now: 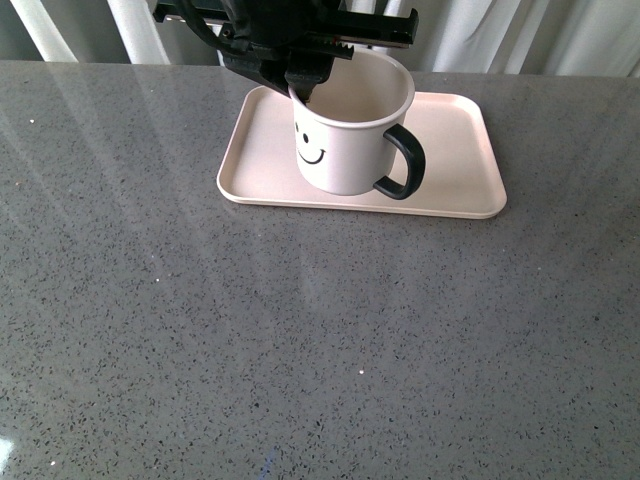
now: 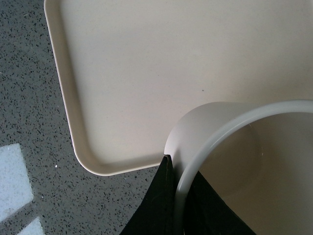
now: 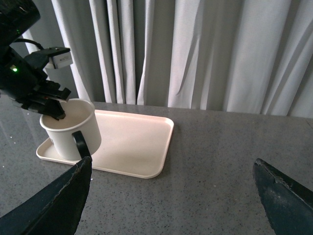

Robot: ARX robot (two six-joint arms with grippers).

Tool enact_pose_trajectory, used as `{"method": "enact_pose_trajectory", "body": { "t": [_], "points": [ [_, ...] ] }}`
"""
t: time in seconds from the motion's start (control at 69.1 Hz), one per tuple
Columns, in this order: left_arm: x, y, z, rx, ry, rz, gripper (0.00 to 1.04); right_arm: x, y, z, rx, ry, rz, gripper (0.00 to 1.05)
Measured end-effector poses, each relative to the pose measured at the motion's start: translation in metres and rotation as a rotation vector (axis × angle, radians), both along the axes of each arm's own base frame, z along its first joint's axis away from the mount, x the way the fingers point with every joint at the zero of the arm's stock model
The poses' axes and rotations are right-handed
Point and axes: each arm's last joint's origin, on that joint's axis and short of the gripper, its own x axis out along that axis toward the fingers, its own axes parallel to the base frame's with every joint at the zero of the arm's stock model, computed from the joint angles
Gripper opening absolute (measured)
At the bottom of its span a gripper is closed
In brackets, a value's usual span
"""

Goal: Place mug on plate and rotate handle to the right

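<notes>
Pinch on the far-left rim: the left gripper (image 1: 303, 88) is closed across the wall of the mug (image 1: 350, 140), which is held above the plate (image 1: 455, 150), handle (image 1: 405, 165) pointing right. Pulling away before the jaws fully part could drag or tip it. Further right, the right gripper (image 3: 171, 203) hangs wide open, empty.

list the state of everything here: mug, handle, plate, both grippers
mug: upright in the air above the plate, empty, rim pinched by the left gripper
handle: pointing right in the front view, slightly toward the camera
plate: flat on the countertop, mug held above it
left gripper: shut on the mug's rim, one finger inside, one outside
right gripper: open, holding nothing, away from the plate
</notes>
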Motion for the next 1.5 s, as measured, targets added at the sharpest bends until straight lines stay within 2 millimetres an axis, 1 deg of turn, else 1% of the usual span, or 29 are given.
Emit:
{"method": "enact_pose_trajectory", "body": {
  "t": [0.232, 0.521, 0.767, 0.868, 1.259, 1.288, 1.317, 1.36, 1.404, 1.447, 1.49, 1.505],
  "points": [
    [0.028, -0.009, -0.006, 0.014, 0.012, 0.003, 0.02, 0.000, 0.000, 0.000, 0.000, 0.000, 0.000, 0.96],
    [0.049, -0.015, -0.020, 0.015, 0.040, 0.007, 0.02, 0.000, 0.000, 0.000, 0.000, 0.000, 0.000, 0.96],
    [0.055, -0.020, -0.035, 0.022, 0.072, 0.004, 0.02, 0.000, 0.000, 0.000, 0.000, 0.000, 0.000, 0.96],
    [0.057, -0.021, -0.038, 0.020, 0.079, 0.003, 0.02, 0.000, 0.000, 0.000, 0.000, 0.000, 0.000, 0.96],
    [0.059, -0.026, -0.041, 0.011, 0.084, -0.008, 0.02, 0.000, 0.000, 0.000, 0.000, 0.000, 0.000, 0.96],
    [0.059, -0.026, -0.041, 0.010, 0.084, -0.009, 0.05, 0.000, 0.000, 0.000, 0.000, 0.000, 0.000, 0.96],
    [0.059, -0.026, -0.041, 0.006, 0.082, -0.011, 0.10, 0.000, 0.000, 0.000, 0.000, 0.000, 0.000, 0.96],
    [0.059, -0.027, -0.040, -0.001, 0.076, -0.014, 0.21, 0.000, 0.000, 0.000, 0.000, 0.000, 0.000, 0.96],
    [0.059, -0.028, -0.041, -0.006, 0.074, -0.017, 0.28, 0.000, 0.000, 0.000, 0.000, 0.000, 0.000, 0.96],
    [0.059, -0.028, -0.041, -0.014, 0.069, -0.020, 0.39, 0.000, 0.000, 0.000, 0.000, 0.000, 0.000, 0.96],
    [0.058, -0.027, -0.041, -0.015, 0.067, -0.020, 0.44, 0.000, 0.000, 0.000, 0.000, 0.000, 0.000, 0.96],
    [0.058, -0.027, -0.040, -0.016, 0.064, -0.020, 0.49, 0.000, 0.000, 0.000, 0.000, 0.000, 0.000, 0.96]
  ]
}}
